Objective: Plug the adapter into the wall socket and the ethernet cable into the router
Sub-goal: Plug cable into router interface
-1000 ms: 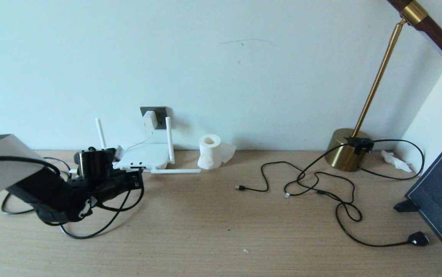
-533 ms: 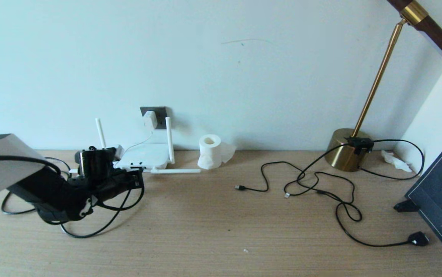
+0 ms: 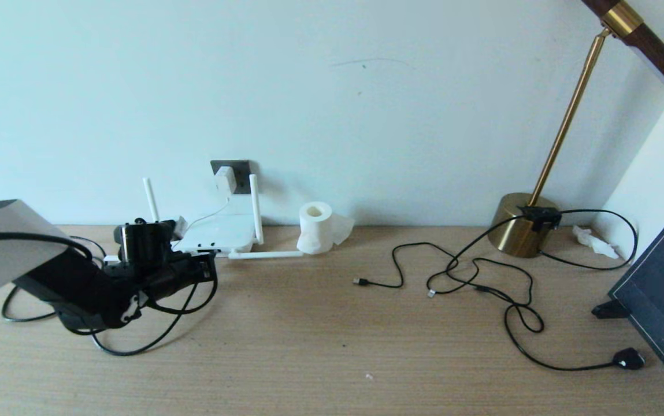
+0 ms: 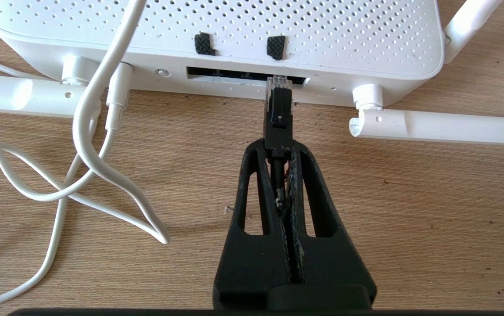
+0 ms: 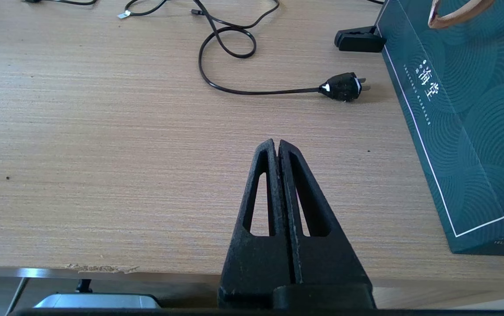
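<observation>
The white router [image 3: 219,234] lies by the wall, its dark port slot [image 4: 225,74] facing my left gripper [image 4: 278,147]. That gripper [image 3: 207,268] is shut on the black boot of the ethernet cable [image 4: 278,109]. The cable's clear plug tip [image 4: 280,82] is at the mouth of the slot; how deep it sits I cannot tell. The rest of the ethernet cable [image 3: 125,353] loops on the table under my arm. The white adapter [image 3: 225,179] sits in the dark grey wall socket [image 3: 240,169]. My right gripper [image 5: 277,145] is shut and empty near the table's front edge.
A tissue roll [image 3: 315,227] stands right of the router. Thin black cables [image 3: 453,277], a chunky black plug [image 3: 627,358], a brass lamp base [image 3: 522,231] and a dark gift bag [image 3: 661,289] fill the right side. White cord [image 4: 89,131] loops beside the router's ports.
My left gripper has edged toward the router with the ethernet plug. The router and its flat-lying antenna have shifted slightly toward the wall.
</observation>
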Available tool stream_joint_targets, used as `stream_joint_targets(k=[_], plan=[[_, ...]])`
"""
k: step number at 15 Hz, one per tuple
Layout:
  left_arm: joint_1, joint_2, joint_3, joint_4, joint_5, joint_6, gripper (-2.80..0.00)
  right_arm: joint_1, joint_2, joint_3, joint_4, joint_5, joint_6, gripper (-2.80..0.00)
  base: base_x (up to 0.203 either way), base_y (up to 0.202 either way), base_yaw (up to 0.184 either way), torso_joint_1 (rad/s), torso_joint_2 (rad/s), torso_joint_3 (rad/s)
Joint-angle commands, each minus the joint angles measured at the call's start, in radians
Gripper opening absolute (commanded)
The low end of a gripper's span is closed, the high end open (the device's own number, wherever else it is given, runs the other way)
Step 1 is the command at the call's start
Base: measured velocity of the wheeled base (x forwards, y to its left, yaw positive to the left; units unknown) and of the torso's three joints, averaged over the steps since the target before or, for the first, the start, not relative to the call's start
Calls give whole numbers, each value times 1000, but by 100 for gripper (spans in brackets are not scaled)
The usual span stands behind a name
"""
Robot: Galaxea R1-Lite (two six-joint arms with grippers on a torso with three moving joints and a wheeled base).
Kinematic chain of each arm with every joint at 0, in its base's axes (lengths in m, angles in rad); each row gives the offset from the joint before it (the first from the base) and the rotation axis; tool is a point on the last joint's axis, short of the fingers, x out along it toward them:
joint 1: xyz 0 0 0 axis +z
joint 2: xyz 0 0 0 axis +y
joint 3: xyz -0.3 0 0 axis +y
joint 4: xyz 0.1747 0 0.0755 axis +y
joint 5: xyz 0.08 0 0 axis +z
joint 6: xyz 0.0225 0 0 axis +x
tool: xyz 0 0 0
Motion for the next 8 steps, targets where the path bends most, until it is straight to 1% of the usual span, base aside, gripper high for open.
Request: stream_joint_targets(k=[1,8], plan=[[0,3,-5,-4,0,-1,-280,0,2,0,1,0,-1,-280,0,0,0,0,0,0],[-2,14,-8,-4,0,-1,-280,0,2,0,1,0,-1,-280,0,0,0,0,0,0]])
